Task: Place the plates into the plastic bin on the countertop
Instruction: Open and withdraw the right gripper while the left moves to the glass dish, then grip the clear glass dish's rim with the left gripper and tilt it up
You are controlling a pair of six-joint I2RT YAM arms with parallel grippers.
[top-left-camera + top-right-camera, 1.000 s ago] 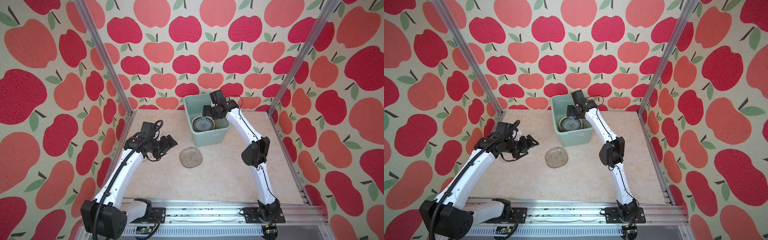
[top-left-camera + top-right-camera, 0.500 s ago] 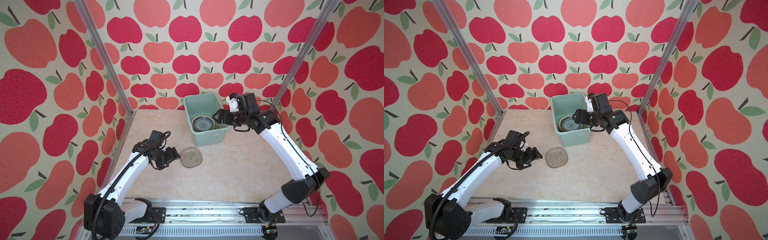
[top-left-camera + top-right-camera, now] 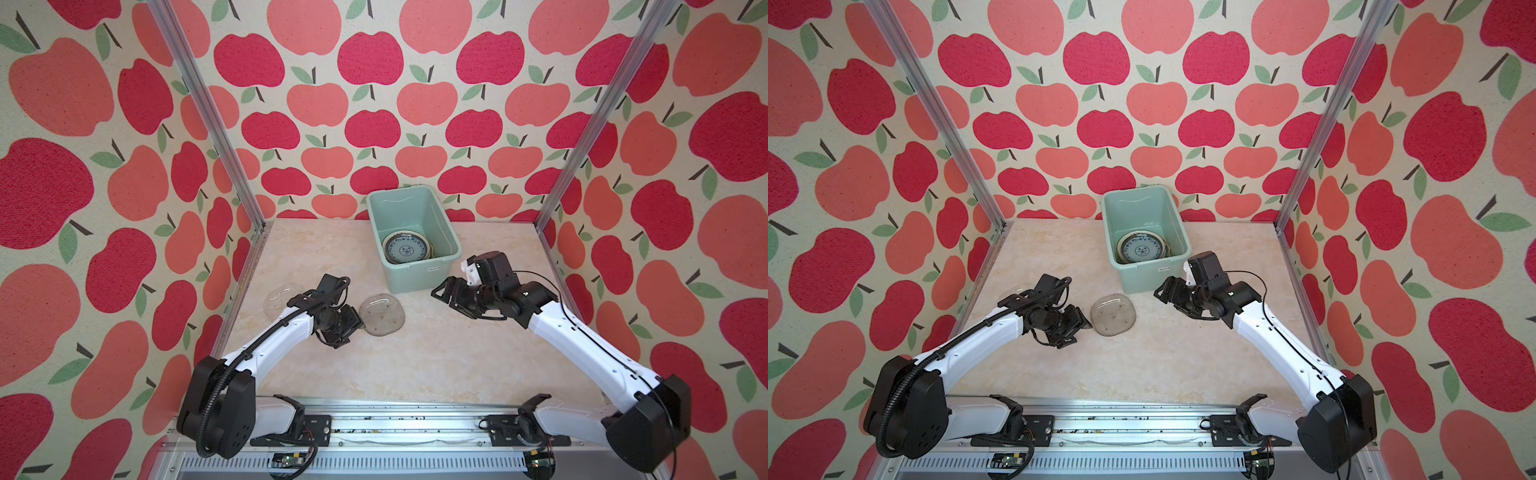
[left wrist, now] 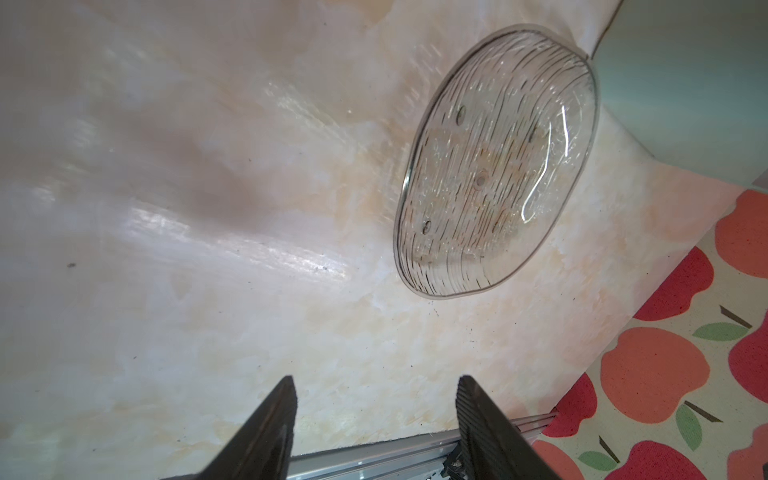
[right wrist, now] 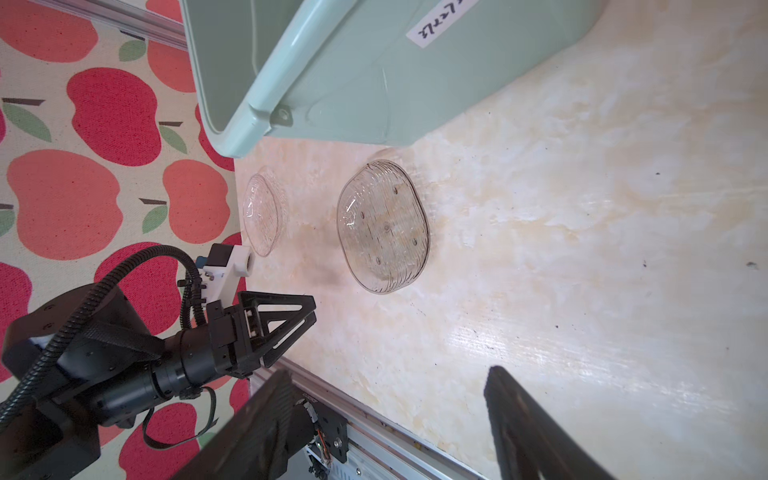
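Note:
The mint-green plastic bin stands at the back of the countertop. A blue-patterned plate lies on top of others in it. A clear glass plate lies in front of the bin. My left gripper is open just left of that plate, with nothing between its fingers. A second clear plate lies by the left wall, partly behind my left arm. My right gripper hangs open and empty beside the bin's front right corner.
Apple-patterned walls close in the left, back and right. An aluminium rail runs along the front edge. The bin has a small white label on its front wall.
My right arm has pulled out of the bin and swung down to its front right corner. My left gripper has moved right to the clear plate's edge, its jaws narrowing.

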